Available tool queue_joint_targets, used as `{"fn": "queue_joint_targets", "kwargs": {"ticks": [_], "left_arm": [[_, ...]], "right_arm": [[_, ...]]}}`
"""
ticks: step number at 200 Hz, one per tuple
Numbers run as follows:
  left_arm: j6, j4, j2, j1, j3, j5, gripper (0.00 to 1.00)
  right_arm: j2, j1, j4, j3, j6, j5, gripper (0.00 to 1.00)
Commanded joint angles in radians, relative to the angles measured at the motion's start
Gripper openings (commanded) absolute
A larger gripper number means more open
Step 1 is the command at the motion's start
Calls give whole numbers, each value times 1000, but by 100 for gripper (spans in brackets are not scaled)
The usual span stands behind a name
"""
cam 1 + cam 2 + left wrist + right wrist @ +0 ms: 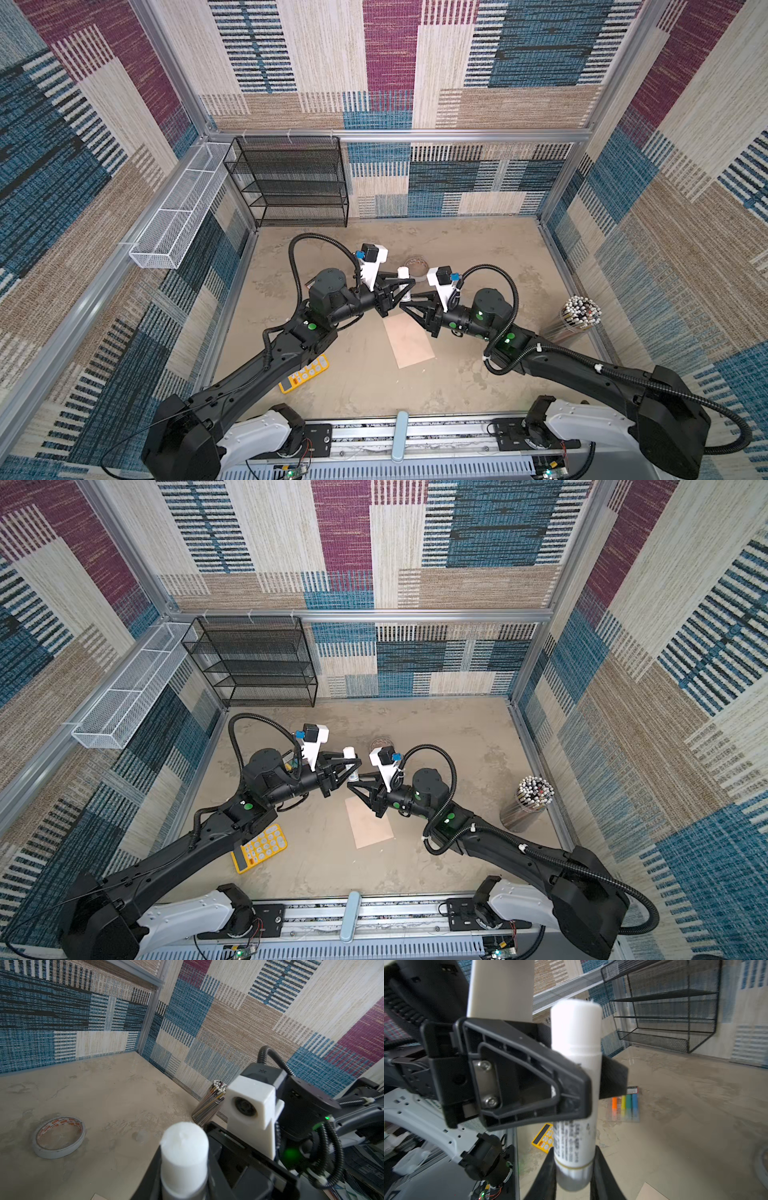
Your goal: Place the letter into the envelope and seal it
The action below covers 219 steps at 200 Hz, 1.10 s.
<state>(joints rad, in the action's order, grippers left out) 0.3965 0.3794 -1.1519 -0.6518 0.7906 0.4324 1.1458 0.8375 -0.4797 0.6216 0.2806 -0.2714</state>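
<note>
I count one envelope (409, 340), one glue stick (575, 1043), one tape roll (47, 1152), one yellow calculator (259, 848), one pack of four coloured markers (625, 1107), one cup of pencils (575, 318), one black mesh rack (291, 183) and one white wire basket (178, 212).

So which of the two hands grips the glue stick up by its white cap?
The left hand, clamped just below the glue stick's white cap; the right hand pinches its silver base.

The envelope (409, 343) is covered at its far corner by the right gripper (406, 300), the calculator (305, 374) partly by the left arm (245, 374). Print on the glue stick (576, 1059) is blurred.
</note>
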Motion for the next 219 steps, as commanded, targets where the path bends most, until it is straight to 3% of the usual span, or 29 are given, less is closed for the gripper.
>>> {"fn": "queue_joint_targets", "kwargs": {"ticks": [1,56,110,141,175,197,219], "left_arm": [[-21,-86,-17,-12,-27,-152,0],[0,-52,-46,-49,-39,-211,0],[-13,-53,-29,-54,-46,-255,0],[-40,-77,14,-41,-31,-294,0],[-52,-100,51,-6,-4,-306,0],[-37,-107,68,28,7,-264,0],[-15,-103,83,66,10,-186,0]], "right_arm": [[-23,58,-200,1,-89,219,16],[26,187,-241,15,-189,513,17],[40,216,-202,12,-214,547,30],[7,215,-126,-1,-226,536,50],[-31,196,-90,-36,-227,488,57],[-65,142,-79,-54,-223,363,57],[-91,44,-88,-69,-195,152,57]]}}
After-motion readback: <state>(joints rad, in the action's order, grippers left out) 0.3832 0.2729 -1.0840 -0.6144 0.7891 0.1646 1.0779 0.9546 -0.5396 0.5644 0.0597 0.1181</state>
